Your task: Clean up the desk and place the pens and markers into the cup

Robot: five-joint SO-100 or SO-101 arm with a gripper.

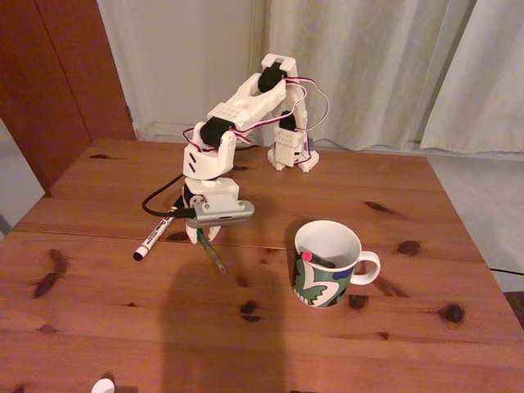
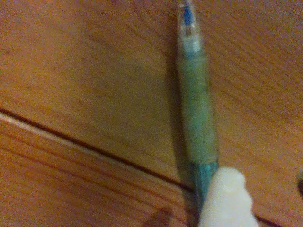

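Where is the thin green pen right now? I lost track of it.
In the fixed view the thin green pen lies on the reddish-brown wooden desk directly under the white gripper, between the white-barrelled marker on its left and the leaf-patterned white mug on its right.

A broad stretch of bare surface [image 1: 344,352] is lying open in the fixed view's foreground and right. The cup [image 1: 326,264] is standing right of centre, with open wood between it and the green pen [image 1: 211,251]. The white marker [image 1: 155,237] is lying just left of the end effector [image 1: 203,235], crowding that side.
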